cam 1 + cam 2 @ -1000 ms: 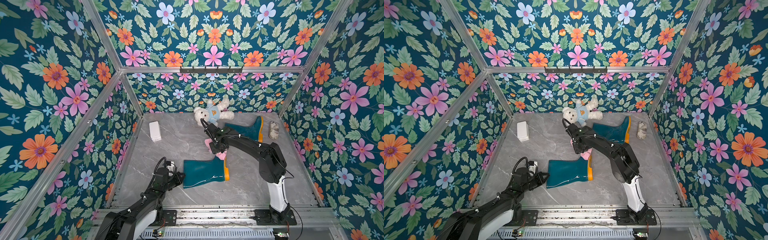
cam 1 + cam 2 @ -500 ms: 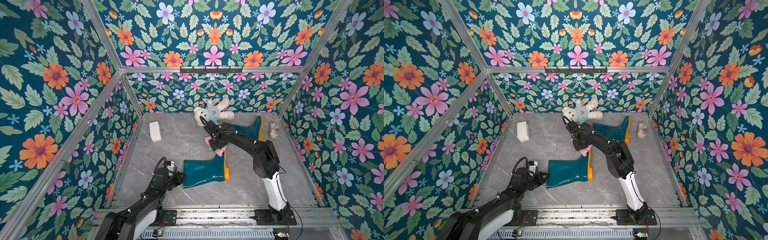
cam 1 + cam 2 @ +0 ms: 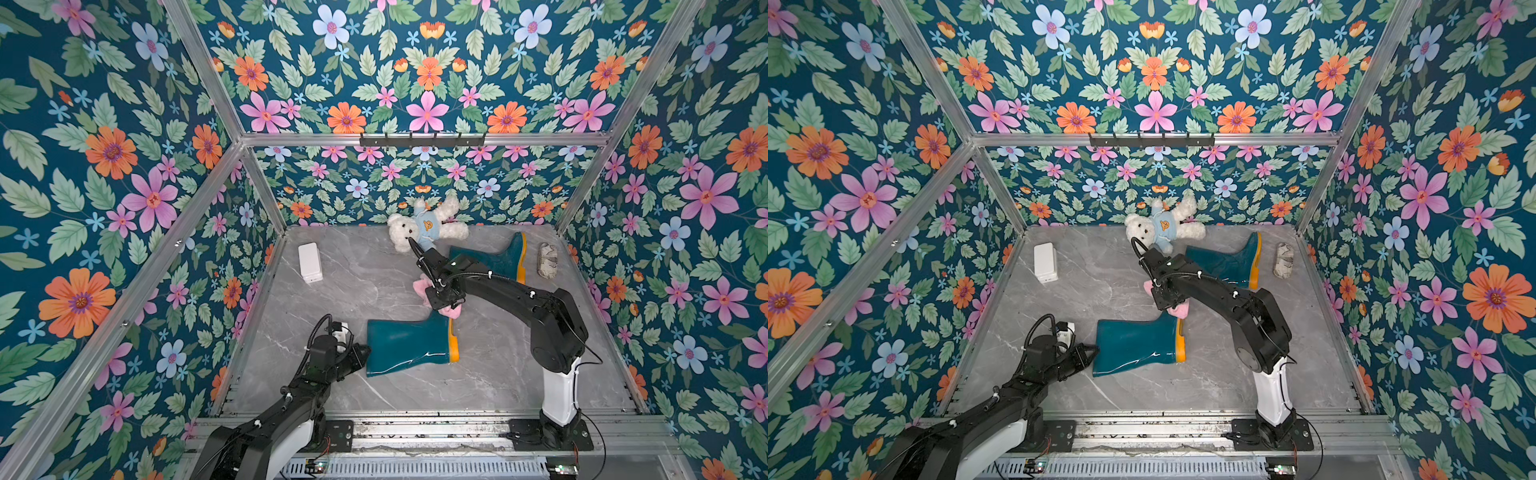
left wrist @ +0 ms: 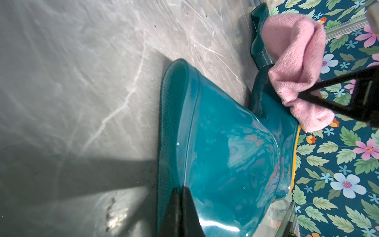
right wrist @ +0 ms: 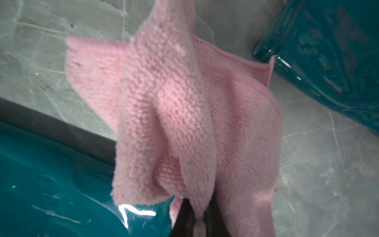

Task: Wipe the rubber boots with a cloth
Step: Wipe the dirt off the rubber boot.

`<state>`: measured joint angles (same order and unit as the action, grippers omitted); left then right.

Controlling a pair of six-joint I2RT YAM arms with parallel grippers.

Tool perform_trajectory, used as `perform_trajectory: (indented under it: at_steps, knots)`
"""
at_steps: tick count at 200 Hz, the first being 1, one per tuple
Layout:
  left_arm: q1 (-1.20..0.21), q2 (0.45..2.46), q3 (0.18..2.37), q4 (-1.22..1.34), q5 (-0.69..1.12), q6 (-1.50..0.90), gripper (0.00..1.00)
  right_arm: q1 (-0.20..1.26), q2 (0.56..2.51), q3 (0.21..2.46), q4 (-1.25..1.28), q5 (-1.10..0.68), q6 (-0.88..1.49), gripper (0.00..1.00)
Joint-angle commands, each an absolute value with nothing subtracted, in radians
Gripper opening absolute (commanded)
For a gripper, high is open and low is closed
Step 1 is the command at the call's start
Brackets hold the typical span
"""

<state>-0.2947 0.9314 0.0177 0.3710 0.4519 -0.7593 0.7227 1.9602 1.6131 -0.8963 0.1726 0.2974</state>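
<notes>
White box (image 3: 310, 262): it lies flat on the grey marble table (image 3: 361, 286), far at the left and close to the left wall, well apart from the other things.
Left gripper (image 4: 181, 197): low at the front left. Its two fingers are pressed together on the rim of the near boot's shaft, one finger inside the opening and one outside.
Near boot (image 3: 409, 345): it lies on its side at the front middle. The open shaft points to the left arm and the yellow-orange sole faces right.
Cloth (image 5: 184, 115): pink and fuzzy, it hangs in folds over the foot part of the near boot, near the sole. I cannot tell if it touches the boot.
Teddy bear (image 3: 428, 226): white with a blue shirt, it lies on its back against the back wall.
Right gripper (image 5: 200, 223): it is clenched on a bunched fold near the middle of the cloth, and the rest of the cloth sticks out on both sides.
Far boot (image 3: 505, 257): it lies on its side near the back, right of the bear. The sole faces right and the right arm partly covers the shaft.
Rag bundle (image 3: 547, 260): grey-white, just beside the far boot's sole, close to the right wall.
</notes>
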Motion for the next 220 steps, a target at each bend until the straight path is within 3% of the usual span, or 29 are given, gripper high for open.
perform_trajectory:
  at_steps: [1, 145, 220]
  knots:
    - [-0.293, 0.934, 0.021, 0.362, 0.425, -0.762, 0.00, 0.755, 1.937, 1.557, -0.972, 0.126, 0.327, 0.00]
    - [-0.292, 0.939, 0.024, 0.353, 0.411, -0.764, 0.00, 0.974, 1.716, 1.130, -0.843, -0.020, 0.560, 0.00]
    - [-0.291, 0.942, 0.031, 0.342, 0.410, -0.765, 0.00, 1.048, 1.682, 1.058, -0.810, -0.053, 0.625, 0.00]
